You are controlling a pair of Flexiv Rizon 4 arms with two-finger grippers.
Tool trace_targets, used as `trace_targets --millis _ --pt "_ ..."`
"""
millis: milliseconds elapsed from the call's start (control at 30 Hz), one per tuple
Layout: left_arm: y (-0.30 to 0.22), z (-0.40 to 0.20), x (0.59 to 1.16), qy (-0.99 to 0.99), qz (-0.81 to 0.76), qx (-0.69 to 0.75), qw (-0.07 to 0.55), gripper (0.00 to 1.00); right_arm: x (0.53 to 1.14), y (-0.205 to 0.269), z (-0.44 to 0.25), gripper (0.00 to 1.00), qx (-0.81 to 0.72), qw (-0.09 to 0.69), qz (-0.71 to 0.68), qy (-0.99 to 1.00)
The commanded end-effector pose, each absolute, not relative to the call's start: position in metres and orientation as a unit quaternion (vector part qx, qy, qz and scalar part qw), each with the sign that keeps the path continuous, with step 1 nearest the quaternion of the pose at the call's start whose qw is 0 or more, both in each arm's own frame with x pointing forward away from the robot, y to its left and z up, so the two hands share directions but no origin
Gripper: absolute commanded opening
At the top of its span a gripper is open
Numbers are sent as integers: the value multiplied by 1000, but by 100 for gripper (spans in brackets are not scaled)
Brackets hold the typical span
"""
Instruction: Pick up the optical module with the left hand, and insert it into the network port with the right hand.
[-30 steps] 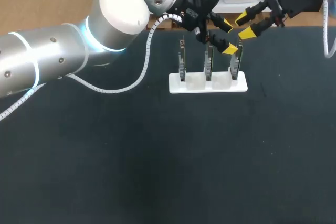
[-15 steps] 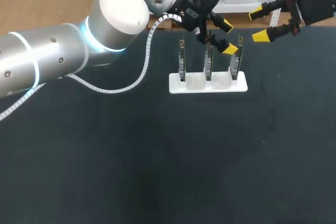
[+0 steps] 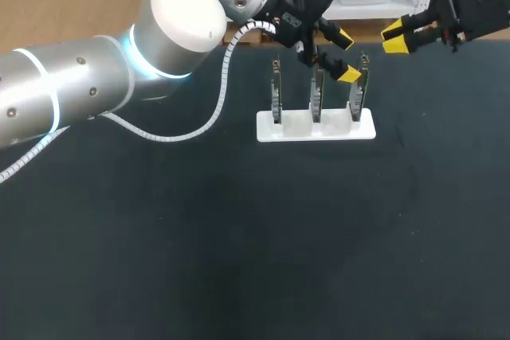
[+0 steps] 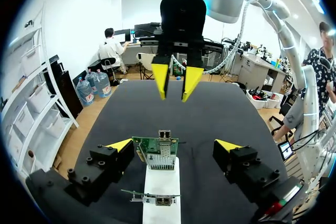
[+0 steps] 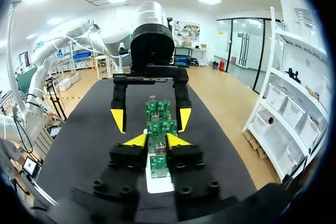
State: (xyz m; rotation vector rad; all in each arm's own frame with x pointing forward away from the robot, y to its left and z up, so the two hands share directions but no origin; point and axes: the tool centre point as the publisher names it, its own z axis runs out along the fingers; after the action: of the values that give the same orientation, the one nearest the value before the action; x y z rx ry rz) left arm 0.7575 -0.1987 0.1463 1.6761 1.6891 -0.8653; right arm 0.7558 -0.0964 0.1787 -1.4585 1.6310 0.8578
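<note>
The silver-white left arm is holding its left jaws spread around the rightmost green circuit board in the white plastic rack on the black desk; both wrist views are showing the board's small silver port. Farther right, the right jaws are hovering narrowly parted, well apart from the rack

Right hand partly off-frame

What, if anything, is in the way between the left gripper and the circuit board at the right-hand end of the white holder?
Nothing visible. The left gripper is open, with that green board in the gap between its fingers. The right gripper hangs beyond the white holder, clear of it.
</note>
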Motion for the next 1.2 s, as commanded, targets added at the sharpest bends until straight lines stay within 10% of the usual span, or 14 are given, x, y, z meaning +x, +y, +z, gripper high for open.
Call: trace_targets --millis 33,1200 --pt "-199 146 757 636 -325 632 300 100 760 -90 179 0 -578 383 337 637" --pt "-199 146 757 636 -325 632 300 100 760 -70 156 0 -591 347 350 639"
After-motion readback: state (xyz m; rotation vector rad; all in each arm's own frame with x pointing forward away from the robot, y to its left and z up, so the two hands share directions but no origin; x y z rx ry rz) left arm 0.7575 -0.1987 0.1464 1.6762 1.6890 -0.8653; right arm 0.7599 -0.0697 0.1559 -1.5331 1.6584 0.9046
